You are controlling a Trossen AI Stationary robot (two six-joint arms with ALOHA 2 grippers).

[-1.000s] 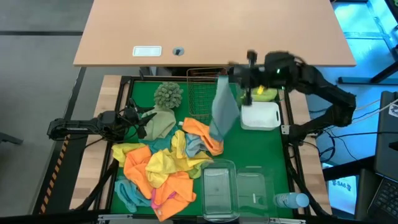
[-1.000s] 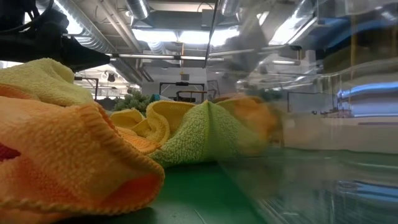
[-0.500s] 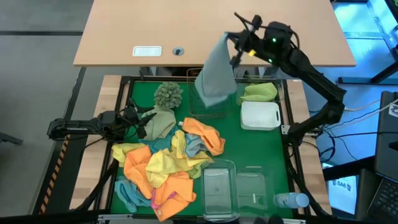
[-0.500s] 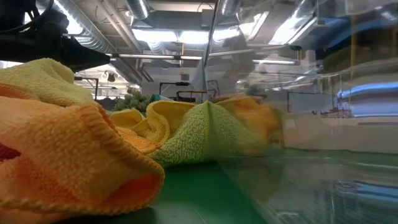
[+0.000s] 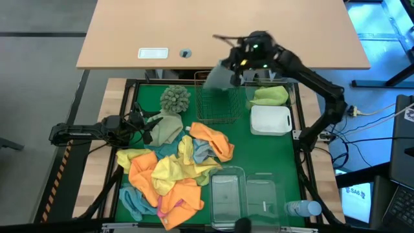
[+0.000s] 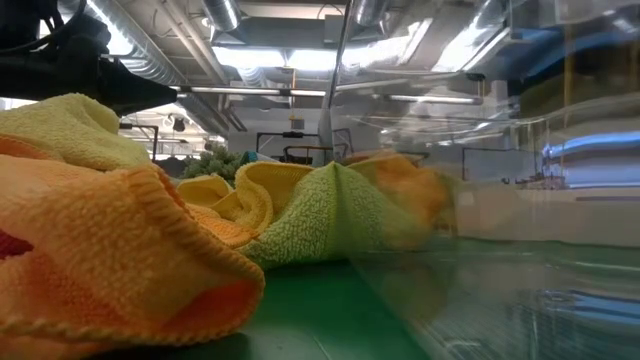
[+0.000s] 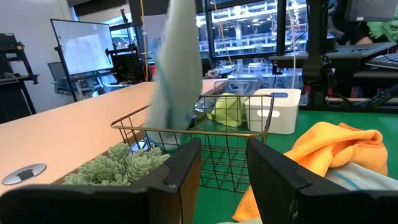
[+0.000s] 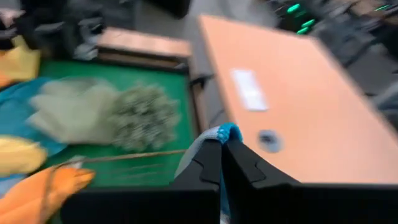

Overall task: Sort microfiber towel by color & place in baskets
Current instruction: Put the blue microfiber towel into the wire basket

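Cloth in hand: a pale grey-blue towel (image 5: 218, 77) hangs from the right pincer (image 5: 238, 59), over the far left corner of the wire basket (image 5: 218, 97); the left wrist view shows it draping down into the basket's far side.
Right pincer: clamped on the towel's top edge, fingers pressed together in its own wrist view.
Basket: copper mesh, at the back of the green mat, between the shaggy green ball (image 5: 174, 98) and the white tray (image 5: 270, 119).
Step in hand, as I judge it: lowering the towel into the wire basket.
How to do it well: bring the pincer over the basket's middle before letting go, so the hanging tail folds inside and does not catch on the rim or spill onto the counter (image 5: 220, 32) behind.
Other cloths: a heap of orange, yellow and teal towels (image 5: 171, 171) lies mid-mat, unsorted; a lime one (image 5: 270, 96) sits behind the white tray.
Left pincer (image 7: 224, 163): open, held still well above the mat's left edge, facing the basket.
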